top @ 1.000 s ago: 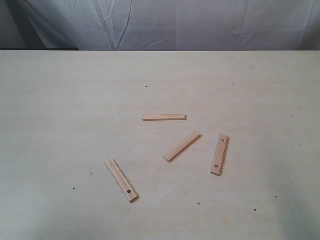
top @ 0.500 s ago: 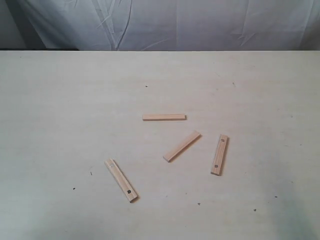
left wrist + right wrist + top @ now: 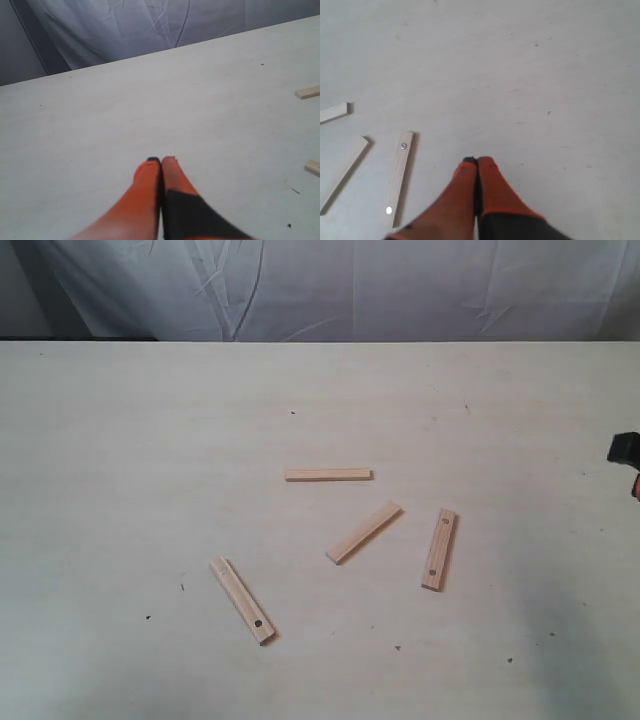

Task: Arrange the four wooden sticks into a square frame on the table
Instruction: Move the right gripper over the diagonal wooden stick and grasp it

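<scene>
Four pale wooden sticks lie scattered and apart on the table (image 3: 120,440): one level stick (image 3: 328,475), one slanted stick (image 3: 364,532) below it, one near-upright stick with two holes (image 3: 439,549) to the right, and one slanted stick with a hole (image 3: 243,600) at the lower left. No square frame stands on the table. My right gripper (image 3: 625,452) shows at the exterior view's right edge; in its wrist view it (image 3: 476,160) is shut and empty, beside the holed stick (image 3: 400,175). My left gripper (image 3: 161,160) is shut and empty, out of the exterior view.
A wrinkled grey-white cloth (image 3: 330,285) hangs behind the table's far edge. Tiny dark specks (image 3: 293,412) dot the tabletop. In the left wrist view two stick ends (image 3: 308,92) (image 3: 313,167) show at the frame's edge.
The right gripper has come into the exterior view at the right edge. The sticks have not moved.
</scene>
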Controlling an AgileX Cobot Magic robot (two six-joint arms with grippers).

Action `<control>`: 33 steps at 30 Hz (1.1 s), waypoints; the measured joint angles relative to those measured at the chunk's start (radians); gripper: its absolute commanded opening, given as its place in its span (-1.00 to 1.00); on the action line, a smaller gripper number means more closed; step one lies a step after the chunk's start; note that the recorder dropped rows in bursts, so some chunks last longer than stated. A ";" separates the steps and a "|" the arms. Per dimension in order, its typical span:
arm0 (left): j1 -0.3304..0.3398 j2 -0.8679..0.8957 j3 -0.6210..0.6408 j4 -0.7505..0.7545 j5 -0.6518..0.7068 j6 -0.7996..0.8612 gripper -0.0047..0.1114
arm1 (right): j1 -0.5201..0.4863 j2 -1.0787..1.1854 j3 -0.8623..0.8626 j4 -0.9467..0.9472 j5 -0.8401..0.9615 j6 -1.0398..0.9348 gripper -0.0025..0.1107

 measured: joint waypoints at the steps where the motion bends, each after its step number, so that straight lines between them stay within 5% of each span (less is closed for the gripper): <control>1: 0.000 0.000 0.000 0.000 0.000 0.000 -0.92 | 0.009 0.031 -0.010 0.016 -0.007 0.000 -0.97; 16: 0.000 0.000 0.000 0.000 0.000 0.000 -0.92 | 0.431 0.523 -0.358 0.003 0.021 0.191 -0.97; 26: 0.000 0.000 0.000 0.000 0.000 0.000 -0.92 | 0.675 0.830 -0.629 -0.364 0.134 0.911 -0.96; 29: 0.000 0.000 0.000 0.000 0.000 0.000 -0.92 | 0.707 0.874 -0.685 -0.376 0.148 0.999 -0.76; 33: 0.000 -0.001 0.000 0.000 0.000 0.000 -0.92 | 0.732 0.921 -0.738 -0.378 0.188 1.114 -0.24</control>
